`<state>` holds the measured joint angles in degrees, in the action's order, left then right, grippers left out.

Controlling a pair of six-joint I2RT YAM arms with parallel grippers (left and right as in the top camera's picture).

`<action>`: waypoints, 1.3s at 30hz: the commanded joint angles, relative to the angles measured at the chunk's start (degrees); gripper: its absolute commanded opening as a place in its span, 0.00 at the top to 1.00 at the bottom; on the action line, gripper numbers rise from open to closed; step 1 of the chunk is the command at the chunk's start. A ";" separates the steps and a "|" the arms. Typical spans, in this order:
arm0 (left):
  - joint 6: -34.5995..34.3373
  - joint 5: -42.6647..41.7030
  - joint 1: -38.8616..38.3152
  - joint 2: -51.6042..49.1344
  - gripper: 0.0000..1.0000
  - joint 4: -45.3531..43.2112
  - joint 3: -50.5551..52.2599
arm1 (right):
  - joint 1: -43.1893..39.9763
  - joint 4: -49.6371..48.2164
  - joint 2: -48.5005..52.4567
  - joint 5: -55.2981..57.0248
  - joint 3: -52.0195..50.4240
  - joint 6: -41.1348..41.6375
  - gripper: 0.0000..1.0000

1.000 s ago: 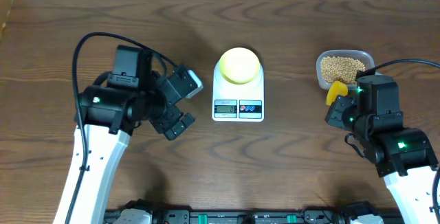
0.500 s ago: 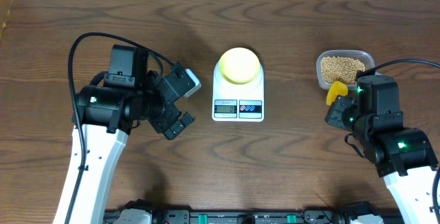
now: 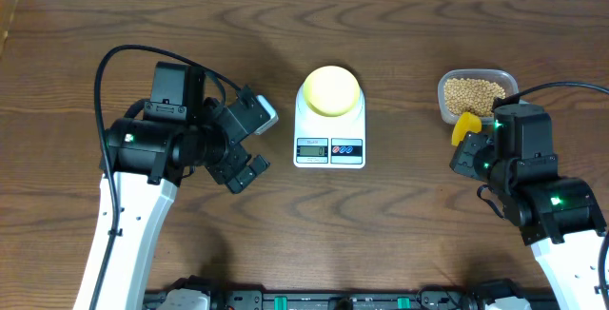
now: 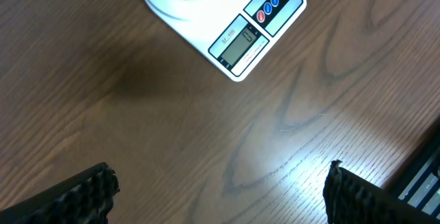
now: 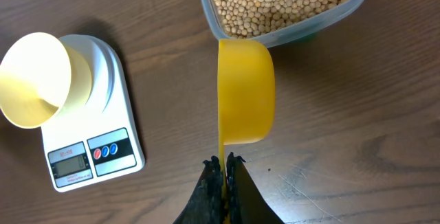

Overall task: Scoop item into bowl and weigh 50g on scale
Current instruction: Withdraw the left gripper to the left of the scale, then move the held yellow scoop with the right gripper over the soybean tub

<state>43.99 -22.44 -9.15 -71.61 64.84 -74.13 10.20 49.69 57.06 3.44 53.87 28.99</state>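
Note:
The pale yellow bowl [image 3: 330,89] sits on the white scale [image 3: 329,148] at the table's middle; both also show in the right wrist view, bowl [image 5: 36,80] and scale [image 5: 93,152]. The tan beans [image 3: 470,90] fill a clear tub [image 3: 479,75] at the right, also in the right wrist view [image 5: 275,4]. My right gripper [image 5: 224,165] is shut on the handle of a bright yellow scoop [image 5: 245,90], whose cup hangs just in front of the tub. My left gripper [image 4: 220,189] is open and empty over bare wood left of the scale [image 4: 258,28].
The table's far edge meets a white wall at the top. Black cables loop from both arms. A dark rail runs along the table's front edge.
The left arm has shifted slightly to the left. The right arm and the scoop have not moved.

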 commanded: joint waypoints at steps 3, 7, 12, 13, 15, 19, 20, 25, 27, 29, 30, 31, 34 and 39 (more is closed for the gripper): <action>1.03 -1.09 0.24 0.02 0.02 0.00 0.74 | -0.37 0.07 -0.15 0.68 1.09 -0.98 0.99; 1.01 -1.09 0.24 0.02 0.02 0.04 0.74 | -0.37 0.07 -0.15 0.68 1.09 -0.98 0.99; 1.01 -1.09 0.24 0.02 0.02 0.04 0.74 | -0.35 0.02 -0.15 0.70 1.09 -0.98 0.99; 1.01 -1.09 0.24 0.02 0.02 0.04 0.74 | -0.37 0.00 -0.15 0.72 1.09 -0.98 0.99; 1.01 -1.09 0.24 0.02 0.02 0.04 0.74 | -0.37 0.00 -0.15 0.72 1.09 -0.98 0.99; 1.01 -1.07 0.24 0.02 0.02 0.04 0.74 | -0.37 -0.07 -0.15 0.72 1.09 -0.98 0.99; 1.01 -1.07 0.24 0.02 0.02 0.04 0.74 | -0.37 -0.15 -0.15 0.72 1.09 -0.98 0.99; 1.01 -1.09 0.24 0.02 0.02 0.04 0.74 | -0.37 -0.13 -0.15 0.72 1.09 -1.03 0.99; 1.01 -1.09 0.24 0.02 0.02 0.04 0.76 | -0.35 0.07 -0.15 0.66 1.09 -1.01 0.99; 1.01 -1.09 0.24 0.02 0.02 0.04 0.74 | -0.37 0.26 -0.15 0.68 1.09 -0.98 0.99; 1.01 -1.09 0.24 0.02 0.02 0.04 0.76 | -0.37 0.24 -0.15 0.68 1.09 -0.96 0.99; 1.01 -1.09 0.24 0.02 0.02 0.04 0.74 | -0.37 0.02 -0.15 0.68 1.09 0.13 0.99; 1.01 -1.09 0.24 0.02 0.02 0.04 0.76 | -0.44 -1.55 -0.15 0.72 1.11 1.68 0.99; 1.01 -1.09 0.24 0.02 0.02 0.04 0.74 | -2.95 -2.99 -0.15 0.72 2.86 1.25 0.99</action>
<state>43.99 -22.44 -9.15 -71.61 64.64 -73.91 9.41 46.59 57.06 3.42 54.08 29.89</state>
